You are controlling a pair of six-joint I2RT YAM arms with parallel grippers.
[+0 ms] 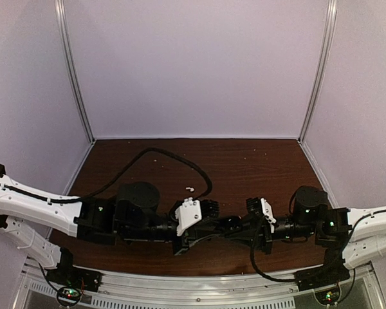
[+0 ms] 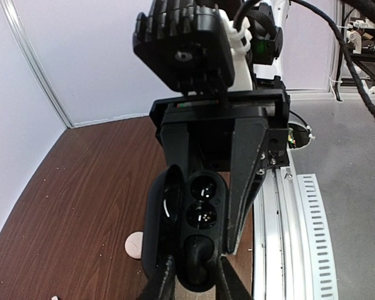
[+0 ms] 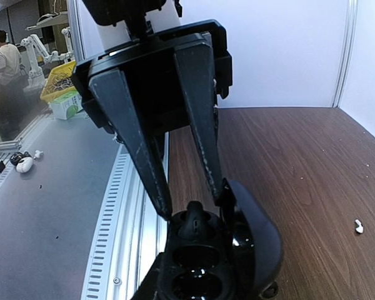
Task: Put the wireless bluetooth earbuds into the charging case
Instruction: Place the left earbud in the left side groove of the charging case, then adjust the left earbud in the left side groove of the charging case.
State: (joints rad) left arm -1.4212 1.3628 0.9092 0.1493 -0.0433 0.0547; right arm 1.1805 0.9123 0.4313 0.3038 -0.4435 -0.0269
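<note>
The black charging case [image 2: 203, 215] stands open, its lid [image 2: 162, 212] swung to one side. My right gripper [image 3: 203, 291] is shut on the case; its fingers [image 2: 247, 169] flank the body. One black earbud [image 2: 200, 255] sits in the end socket and pokes up a little [image 3: 194, 220]. The other two sockets show empty and glossy. My left gripper [image 2: 198, 282] is narrowly open, with its fingertips [image 3: 164, 206] either side of that earbud and small gaps showing. In the top view both grippers [image 1: 220, 226] [image 1: 239, 229] meet near the table's front edge. A white earbud [image 1: 189, 189] lies on the table, also seen in the right wrist view [image 3: 359, 227].
A pale round disc [image 2: 134, 244] lies on the wood next to the case. The aluminium rail [image 2: 287, 237] runs along the table's near edge just beside the case. A black cable [image 1: 180, 161] loops over the table behind the left arm. White booth walls close in three sides.
</note>
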